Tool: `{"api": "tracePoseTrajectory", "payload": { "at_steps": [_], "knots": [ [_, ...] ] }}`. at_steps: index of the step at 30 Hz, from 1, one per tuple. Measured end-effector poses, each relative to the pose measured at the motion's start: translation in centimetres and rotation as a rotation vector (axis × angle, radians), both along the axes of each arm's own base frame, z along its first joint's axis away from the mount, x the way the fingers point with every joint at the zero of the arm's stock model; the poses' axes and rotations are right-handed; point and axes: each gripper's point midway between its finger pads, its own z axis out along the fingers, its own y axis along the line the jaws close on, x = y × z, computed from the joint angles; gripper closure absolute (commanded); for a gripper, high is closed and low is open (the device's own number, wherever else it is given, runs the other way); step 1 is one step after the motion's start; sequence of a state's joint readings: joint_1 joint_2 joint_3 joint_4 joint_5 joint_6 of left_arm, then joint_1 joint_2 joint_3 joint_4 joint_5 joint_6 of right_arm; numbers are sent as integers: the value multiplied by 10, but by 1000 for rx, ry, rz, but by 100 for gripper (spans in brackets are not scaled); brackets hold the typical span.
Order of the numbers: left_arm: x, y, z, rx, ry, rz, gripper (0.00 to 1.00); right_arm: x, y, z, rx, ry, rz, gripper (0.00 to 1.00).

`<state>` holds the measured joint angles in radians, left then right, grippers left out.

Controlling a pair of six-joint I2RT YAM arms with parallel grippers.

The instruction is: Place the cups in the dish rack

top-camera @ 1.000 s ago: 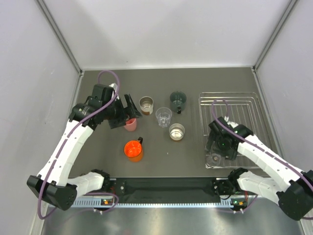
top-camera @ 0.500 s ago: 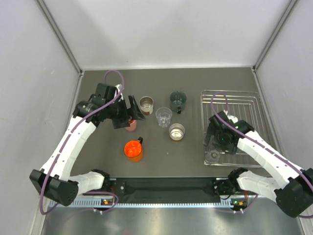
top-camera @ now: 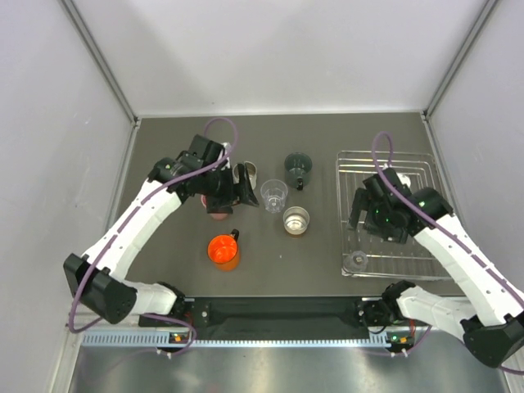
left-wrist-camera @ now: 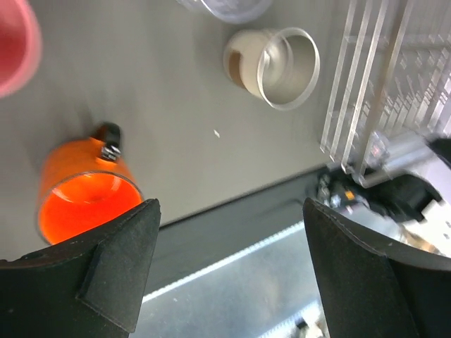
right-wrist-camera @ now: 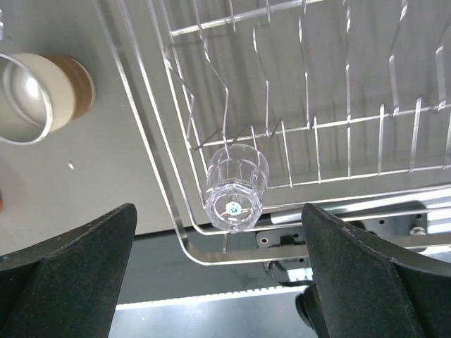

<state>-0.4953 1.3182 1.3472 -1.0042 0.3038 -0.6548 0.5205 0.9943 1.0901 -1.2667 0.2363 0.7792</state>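
Currently the silver wire-grid dish rack (top-camera: 344,205) sits table-right, w/ one faceted clear plastic tumbler (right-wrist-camera: 236,184) upside down in its near-left corner. Glossy orange cup (left-wrist-camera: 84,197), shiny steel cup (left-wrist-camera: 278,67), pale pink cup (top-camera: 218,213) & dark green cup (top-camera: 297,169) stand on the matte grey tabletop (top-camera: 270,262). Left gripper (left-wrist-camera: 229,267) & right gripper (right-wrist-camera: 218,282): jaws apart, empty.
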Motion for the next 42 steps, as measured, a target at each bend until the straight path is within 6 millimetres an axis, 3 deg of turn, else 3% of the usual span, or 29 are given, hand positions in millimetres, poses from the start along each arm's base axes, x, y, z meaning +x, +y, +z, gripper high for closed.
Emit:
{"api": "tracePoseTrajectory", "payload": {
  "at_steps": [4, 7, 8, 11, 15, 20, 27, 33, 42],
  "knots": [
    [19, 11, 5, 93, -51, 57, 14, 10, 0, 26, -14, -46, 19, 0],
    [33, 22, 9, 167, -91, 91, 20, 15, 1, 42, -11, -82, 29, 0],
    [37, 25, 8, 194, -96, 98, 25, 16, 1, 45, -8, -88, 34, 0],
    [37, 33, -1, 254, -70, 101, 27, 13, 2, 45, -8, -75, 61, 0],
    [19, 42, -17, 304, -14, 105, 28, 8, 5, 43, 3, -56, 103, 0],
    [-32, 62, -38, 368, 80, 96, 29, 3, 12, 43, 34, -33, 151, 0],
    [-77, 89, -60, 412, 153, 118, 28, 0, 20, 41, 62, -10, 205, 0],
    [-86, 104, -85, 499, 202, 130, 29, 2, 28, 36, 71, 23, 246, 0],
    [-72, 106, -119, 571, 219, 134, 40, 4, 33, 35, 82, 26, 273, 0]
  ]
}}
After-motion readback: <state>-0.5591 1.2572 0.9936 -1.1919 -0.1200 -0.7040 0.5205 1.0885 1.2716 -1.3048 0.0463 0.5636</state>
